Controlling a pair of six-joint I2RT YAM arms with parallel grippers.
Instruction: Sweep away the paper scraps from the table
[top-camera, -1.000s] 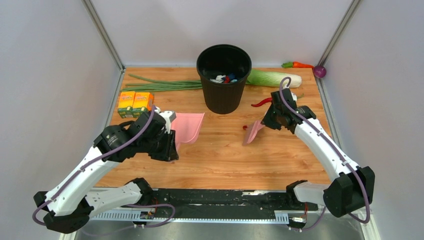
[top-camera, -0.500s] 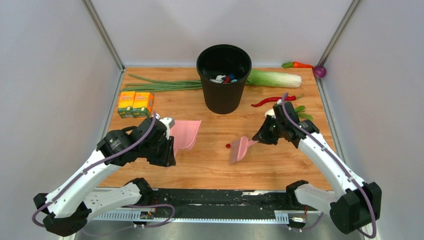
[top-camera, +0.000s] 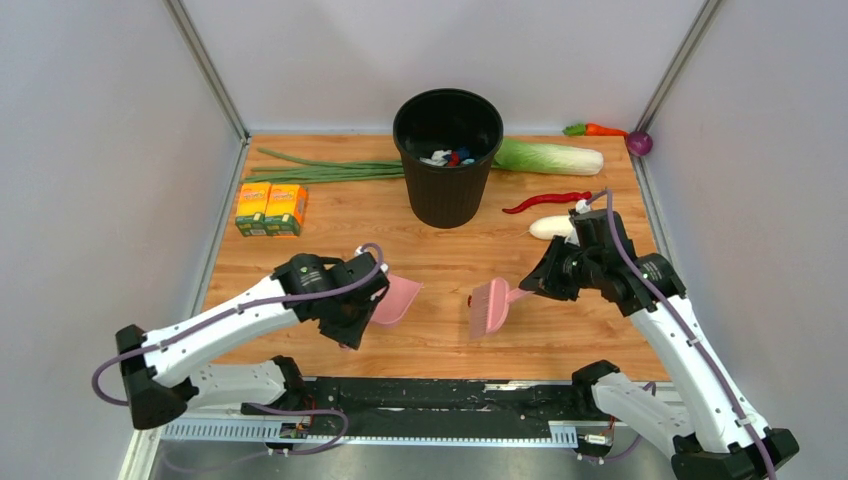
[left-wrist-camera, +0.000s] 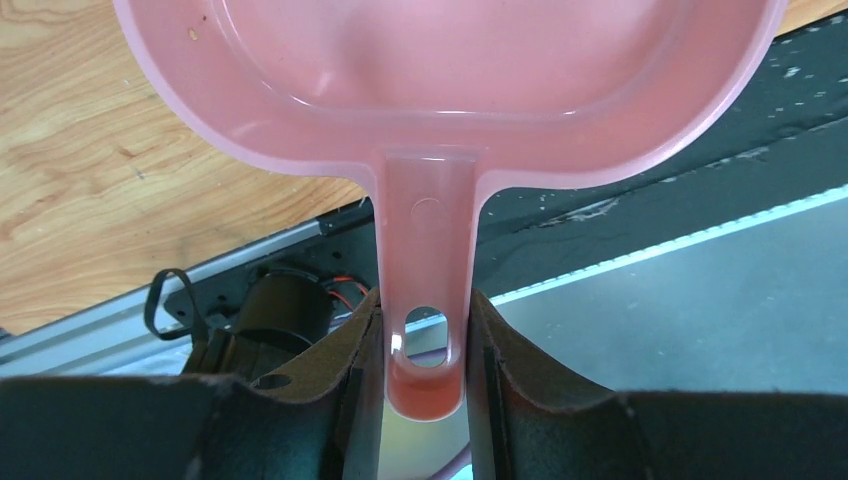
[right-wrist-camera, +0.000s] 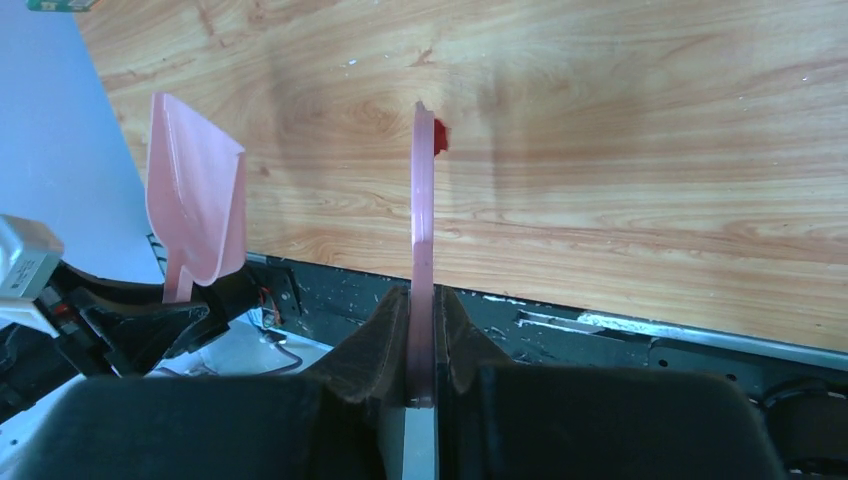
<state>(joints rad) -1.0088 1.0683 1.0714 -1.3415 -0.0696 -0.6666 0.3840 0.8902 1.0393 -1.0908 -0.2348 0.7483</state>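
Observation:
My left gripper (top-camera: 358, 312) is shut on the handle of the pink dustpan (top-camera: 397, 299), which it holds near the front middle of the table (top-camera: 440, 250). In the left wrist view the fingers (left-wrist-camera: 365, 345) clamp the handle of the dustpan (left-wrist-camera: 425, 240). My right gripper (top-camera: 535, 286) is shut on the handle of a pink brush (top-camera: 489, 306), just right of the dustpan. In the right wrist view the brush (right-wrist-camera: 424, 200) is edge-on and one tiny red paper scrap (right-wrist-camera: 440, 137) lies against its far end. The dustpan (right-wrist-camera: 195, 190) stands to its left. No other red scraps show on the table.
A black bin (top-camera: 447, 150) at the back middle holds white, blue and red bits. Two orange juice boxes (top-camera: 270, 208) and green onions (top-camera: 320, 170) lie back left. A cabbage (top-camera: 550, 157), red chili (top-camera: 545, 201), white radish (top-camera: 552, 227), carrot (top-camera: 600, 129) and purple ball (top-camera: 640, 143) lie back right.
The right arm has drawn the brush toward the table's front, pushing the red scrap along. The left arm has lowered the dustpan.

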